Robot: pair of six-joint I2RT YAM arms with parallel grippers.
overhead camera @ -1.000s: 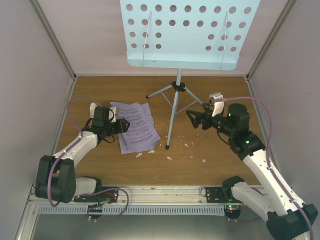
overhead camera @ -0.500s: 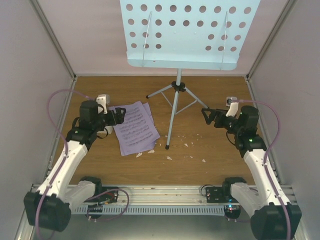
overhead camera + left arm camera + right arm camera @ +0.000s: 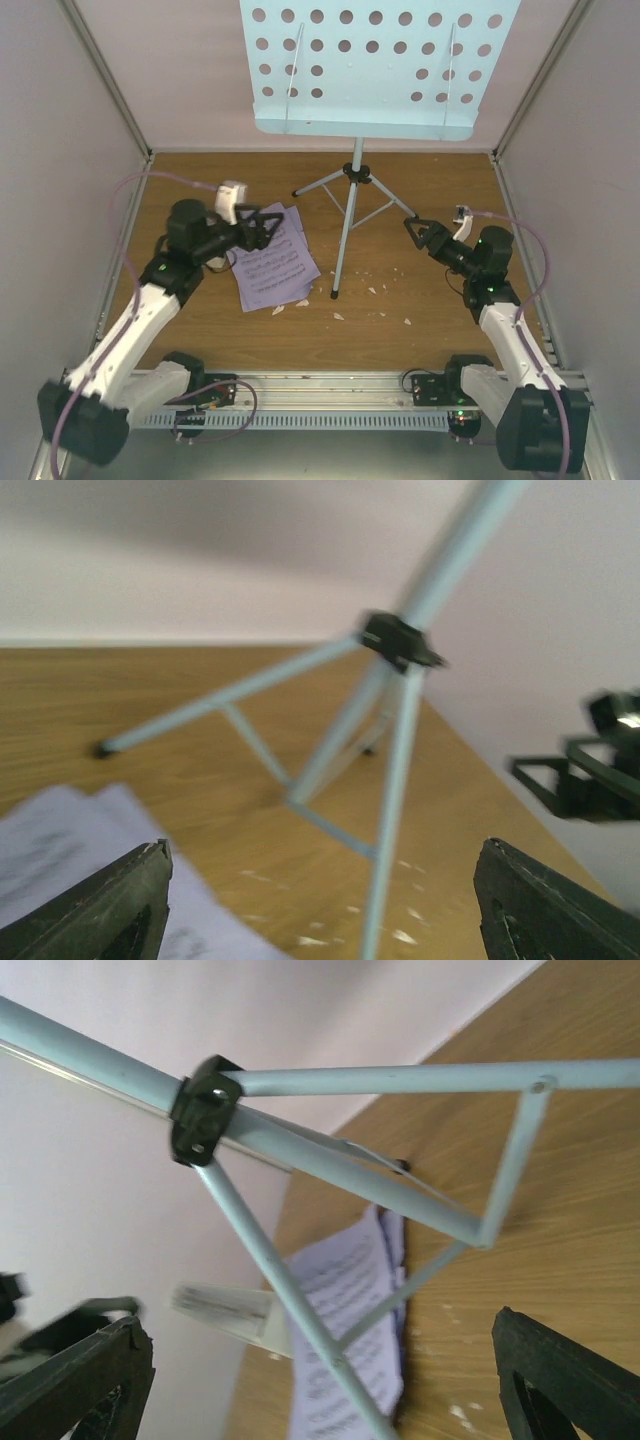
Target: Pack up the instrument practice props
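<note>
Left gripper (image 3: 266, 232) and right gripper (image 3: 413, 230) gape wide and empty either side of the music stand (image 3: 360, 115) — the left apparently hovering over the sheet-music pages (image 3: 275, 262).

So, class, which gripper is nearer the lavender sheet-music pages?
Left. The left gripper hangs open over the far part of the sheet-music pages. The right gripper, also open, sits on the other side of the music stand, well away from them.
</note>
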